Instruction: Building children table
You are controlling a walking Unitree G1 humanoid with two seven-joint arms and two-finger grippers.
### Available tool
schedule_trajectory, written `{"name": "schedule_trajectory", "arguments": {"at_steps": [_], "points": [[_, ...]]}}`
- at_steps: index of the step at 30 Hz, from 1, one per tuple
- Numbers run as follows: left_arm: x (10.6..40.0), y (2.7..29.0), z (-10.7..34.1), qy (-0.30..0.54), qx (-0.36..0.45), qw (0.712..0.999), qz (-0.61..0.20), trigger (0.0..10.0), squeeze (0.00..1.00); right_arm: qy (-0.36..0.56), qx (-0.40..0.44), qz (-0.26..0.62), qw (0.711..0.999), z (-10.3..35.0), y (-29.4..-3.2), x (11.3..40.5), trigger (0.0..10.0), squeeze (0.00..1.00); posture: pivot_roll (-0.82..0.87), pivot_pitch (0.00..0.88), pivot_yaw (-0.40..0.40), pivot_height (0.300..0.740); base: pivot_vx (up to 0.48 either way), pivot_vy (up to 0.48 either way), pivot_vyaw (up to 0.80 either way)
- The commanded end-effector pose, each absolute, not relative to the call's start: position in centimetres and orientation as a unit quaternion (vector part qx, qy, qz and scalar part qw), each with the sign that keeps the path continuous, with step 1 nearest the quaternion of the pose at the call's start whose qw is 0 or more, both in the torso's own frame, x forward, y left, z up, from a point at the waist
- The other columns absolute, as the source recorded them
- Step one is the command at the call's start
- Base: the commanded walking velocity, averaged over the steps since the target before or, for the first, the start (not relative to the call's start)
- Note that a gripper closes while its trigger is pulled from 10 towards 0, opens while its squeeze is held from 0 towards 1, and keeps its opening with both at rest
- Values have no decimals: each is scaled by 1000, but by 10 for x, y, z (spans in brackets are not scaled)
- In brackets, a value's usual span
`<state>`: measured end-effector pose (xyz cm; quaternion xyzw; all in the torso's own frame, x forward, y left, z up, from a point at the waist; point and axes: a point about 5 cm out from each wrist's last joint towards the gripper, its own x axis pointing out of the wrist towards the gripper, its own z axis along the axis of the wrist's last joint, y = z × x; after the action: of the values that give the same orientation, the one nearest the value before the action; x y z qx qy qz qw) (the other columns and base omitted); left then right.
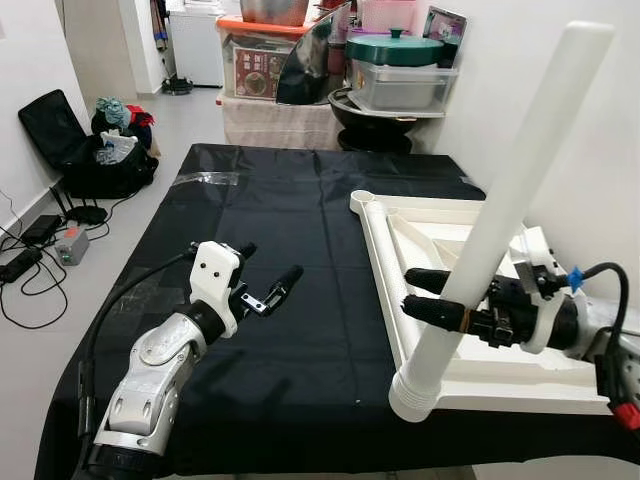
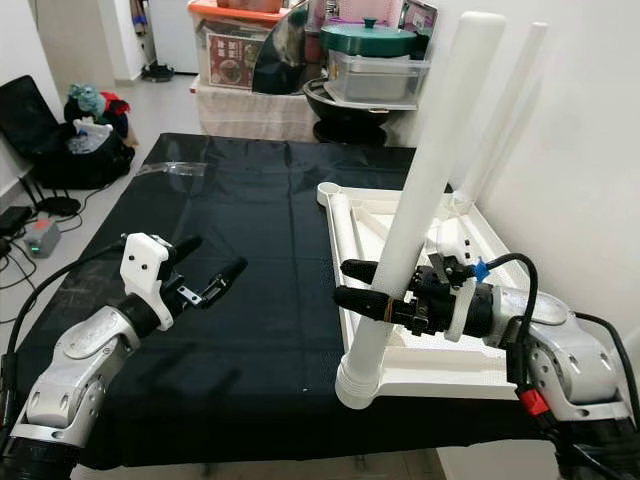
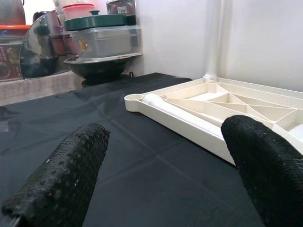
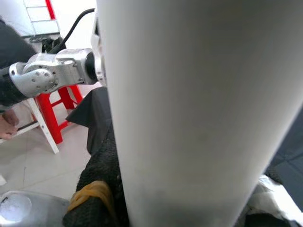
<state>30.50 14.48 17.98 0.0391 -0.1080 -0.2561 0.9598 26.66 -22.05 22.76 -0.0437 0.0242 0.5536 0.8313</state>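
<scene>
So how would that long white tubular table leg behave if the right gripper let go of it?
The long white tubular table leg leans, its flared foot at the upturned white tabletop's near corner, so it would probably topple. Round and smooth, it would likely roll on the black sheet. It looks stiff, probably light plastic. The right gripper clamps it low.

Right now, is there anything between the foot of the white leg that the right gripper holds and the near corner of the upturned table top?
Nothing visible. The right gripper grips the white leg, which tilts, its flared foot already at the near left corner of the table top. The left gripper hovers open over the black cloth, apart.
</scene>
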Motion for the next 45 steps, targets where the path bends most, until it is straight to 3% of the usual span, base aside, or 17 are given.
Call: {"name": "schedule_trajectory", "arguments": {"at_steps": [1, 14, 22, 45], "points": [[306, 145, 182, -110, 45, 958, -260, 10000, 0, 59, -41, 553, 830, 215, -222, 265, 10000, 0, 47, 0, -85, 740, 0, 0, 0], [305, 143, 184, -114, 45, 957, -264, 10000, 0, 81, -27, 547, 833, 195, -219, 276, 10000, 0, 65, 0, -96, 740, 0, 0, 0], [305, 145, 184, -116, 47, 958, -259, 10000, 0, 99, -31, 515, 851, 184, -229, 289, 10000, 0, 74, 0, -110, 740, 0, 0, 0], [307, 143, 184, -114, 47, 955, -269, 10000, 0, 131, -28, 531, 837, 172, -240, 269, 10000, 0, 52, 0, -87, 740, 0, 0, 0]]}}
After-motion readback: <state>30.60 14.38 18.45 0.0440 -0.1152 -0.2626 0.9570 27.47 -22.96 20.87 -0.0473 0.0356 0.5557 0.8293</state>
